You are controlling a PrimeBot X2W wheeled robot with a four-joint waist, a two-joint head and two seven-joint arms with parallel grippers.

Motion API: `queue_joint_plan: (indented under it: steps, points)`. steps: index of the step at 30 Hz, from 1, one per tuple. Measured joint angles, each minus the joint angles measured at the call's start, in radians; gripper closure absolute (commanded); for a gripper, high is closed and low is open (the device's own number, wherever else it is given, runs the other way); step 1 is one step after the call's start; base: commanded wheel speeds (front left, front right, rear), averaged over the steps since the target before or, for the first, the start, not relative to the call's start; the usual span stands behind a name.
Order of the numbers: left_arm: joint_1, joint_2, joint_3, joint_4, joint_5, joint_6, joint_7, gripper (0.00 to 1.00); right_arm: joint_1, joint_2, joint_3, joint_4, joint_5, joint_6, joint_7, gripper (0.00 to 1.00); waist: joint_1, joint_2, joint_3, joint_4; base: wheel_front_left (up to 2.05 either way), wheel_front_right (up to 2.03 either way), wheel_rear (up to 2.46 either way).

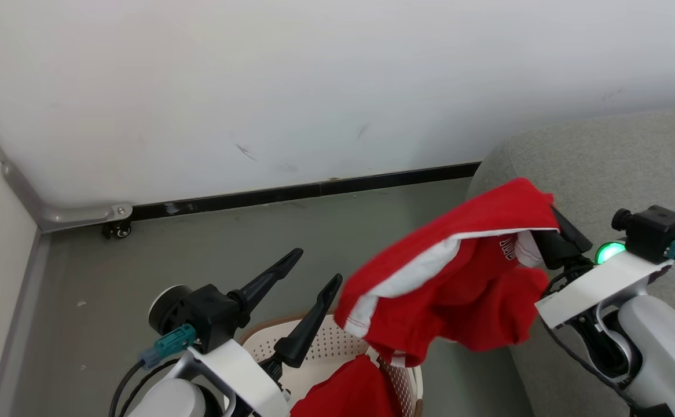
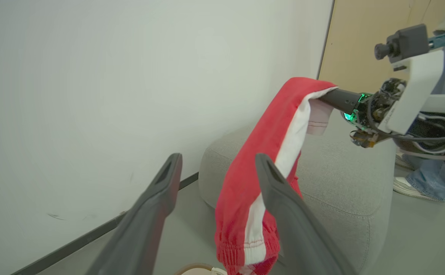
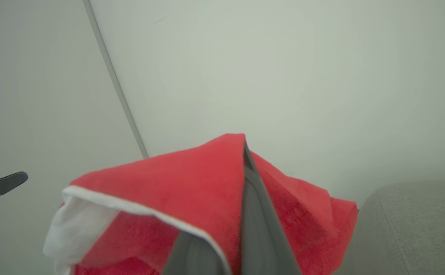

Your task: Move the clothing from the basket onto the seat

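A red garment of the clothing (image 1: 459,278) with white trim hangs in the air from my right gripper (image 1: 563,229), which is shut on it beside the grey seat (image 1: 615,156). The cloth drapes over the closed fingers (image 3: 249,214) and covers their tips. In the left wrist view the clothing (image 2: 253,179) dangles in front of the seat (image 2: 341,179). My left gripper (image 1: 314,269) stands open and empty above the basket (image 1: 332,344), apart from the hanging garment. Another red garment (image 1: 352,391) lies in the basket.
A white wall with a dark baseboard (image 1: 314,190) runs behind. A caster wheel (image 1: 117,230) sits in the left corner. Grey floor (image 1: 112,278) surrounds the basket. A person's shoe and jeans leg (image 2: 417,183) stand beyond the seat, by a wooden panel (image 2: 360,42).
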Motion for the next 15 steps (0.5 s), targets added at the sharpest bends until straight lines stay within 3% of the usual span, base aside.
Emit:
queue_joint_plan:
  steps: [15]
  points:
    - [0.014,-0.018,-0.045,0.011,-0.014,0.0,-0.026,0.0,0.08,-0.037,-0.134,0.007,0.009,0.0,-0.009,1.0,0.0,0.0,0.006,-0.055,0.0,0.0,0.0]
